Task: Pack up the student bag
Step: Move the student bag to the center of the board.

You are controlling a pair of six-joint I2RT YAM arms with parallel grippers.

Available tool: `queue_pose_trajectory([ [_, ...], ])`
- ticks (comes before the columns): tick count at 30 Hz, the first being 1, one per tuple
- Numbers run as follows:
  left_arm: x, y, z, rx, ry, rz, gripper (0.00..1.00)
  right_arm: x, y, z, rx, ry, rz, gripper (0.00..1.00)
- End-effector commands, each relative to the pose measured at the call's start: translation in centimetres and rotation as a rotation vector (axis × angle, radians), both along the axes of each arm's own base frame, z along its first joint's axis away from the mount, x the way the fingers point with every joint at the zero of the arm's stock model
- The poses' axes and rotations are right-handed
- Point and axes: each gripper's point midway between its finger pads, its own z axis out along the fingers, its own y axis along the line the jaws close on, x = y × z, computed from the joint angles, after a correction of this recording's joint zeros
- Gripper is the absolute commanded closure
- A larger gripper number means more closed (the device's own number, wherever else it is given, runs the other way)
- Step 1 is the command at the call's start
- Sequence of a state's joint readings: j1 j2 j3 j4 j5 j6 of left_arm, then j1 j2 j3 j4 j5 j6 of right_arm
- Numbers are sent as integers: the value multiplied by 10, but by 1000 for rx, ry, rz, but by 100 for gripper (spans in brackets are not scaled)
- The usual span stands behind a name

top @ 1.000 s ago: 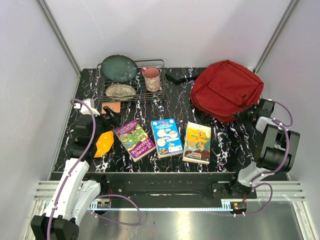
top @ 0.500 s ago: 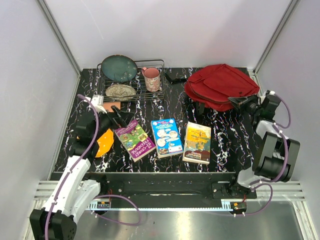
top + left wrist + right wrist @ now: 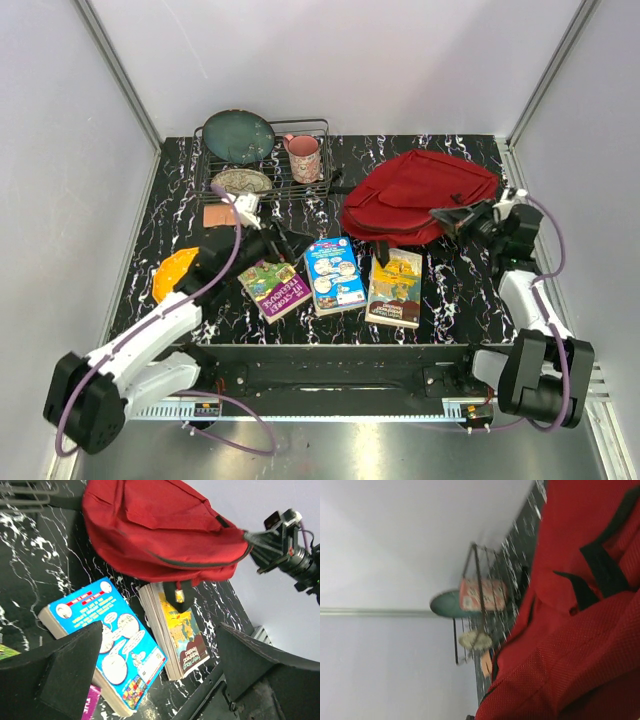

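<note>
The student bag, dark red with black straps, lies at the back right, and its near edge overhangs the top of the yellow book. My right gripper is shut on the bag's right-hand edge and holds it off the table; the left wrist view shows that pinch on the bag. My left gripper hangs open above the purple book, next to the blue book. Its fingers frame the blue book and the yellow book. Red fabric fills the right part of the right wrist view.
A wire dish rack at the back left holds a teal plate, a patterned dish and a pink mug. A brown square and an orange piece lie at the left. Grey walls close in both sides.
My right gripper has dragged the bag left and toward the middle, its edge now over the yellow book. The left arm has swung right, from the orange piece to above the purple book.
</note>
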State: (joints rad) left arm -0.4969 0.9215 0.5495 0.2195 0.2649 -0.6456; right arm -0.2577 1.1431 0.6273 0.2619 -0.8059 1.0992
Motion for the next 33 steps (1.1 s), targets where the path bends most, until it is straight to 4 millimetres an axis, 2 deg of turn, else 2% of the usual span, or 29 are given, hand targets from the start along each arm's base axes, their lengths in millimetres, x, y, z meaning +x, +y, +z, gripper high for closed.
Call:
queue_pose_trajectory([
  [1,14,-28,27,-132,-21,64,1,-19,31,-13,30,37,55,100],
  [2,15,-39,15,-123,16,60,1,-22,32,-14,30,36,54,100],
  [3,8,-55,16,-133,33,31,1,-22,32,-16,29,43,45,100],
  [4,9,-62,13,-148,65,45,1,-24,32,-21,31,54,41,100],
  [5,10,-73,1,-137,101,41,1,-25,32,-24,27,58,41,100],
  [6,4,-86,3,-157,107,10,1,-25,31,-26,26,65,34,100],
  [7,7,-90,1,-192,134,39,1,-27,32,-30,24,73,36,100],
  [8,7,-99,-9,-197,160,31,1,-29,33,-32,17,71,42,100],
  [10,9,-111,-4,-263,173,25,1,-32,35,-38,11,87,56,100],
  [17,26,-148,-16,-247,231,21,1,-49,42,-55,12,107,113,100],
  [20,32,-153,-28,-247,261,49,1,-55,47,-56,10,98,152,100],
  [23,38,-161,-31,-235,275,53,10,-61,51,-56,-2,82,188,100],
  [26,38,-161,-49,-161,322,62,11,-64,53,-57,-5,82,205,100],
  [28,34,-160,-42,-184,315,52,10,-63,52,-58,-10,83,201,100],
  [30,30,-153,-46,-171,319,67,9,-62,51,-61,-13,92,191,100],
  [31,28,-149,-38,-175,312,75,9,-61,51,-62,-14,94,188,100],
  [32,24,-145,-45,-145,337,90,8,-60,51,-63,-14,97,187,100],
  [33,23,-141,-43,-146,344,109,8,-59,51,-61,-15,90,190,100],
])
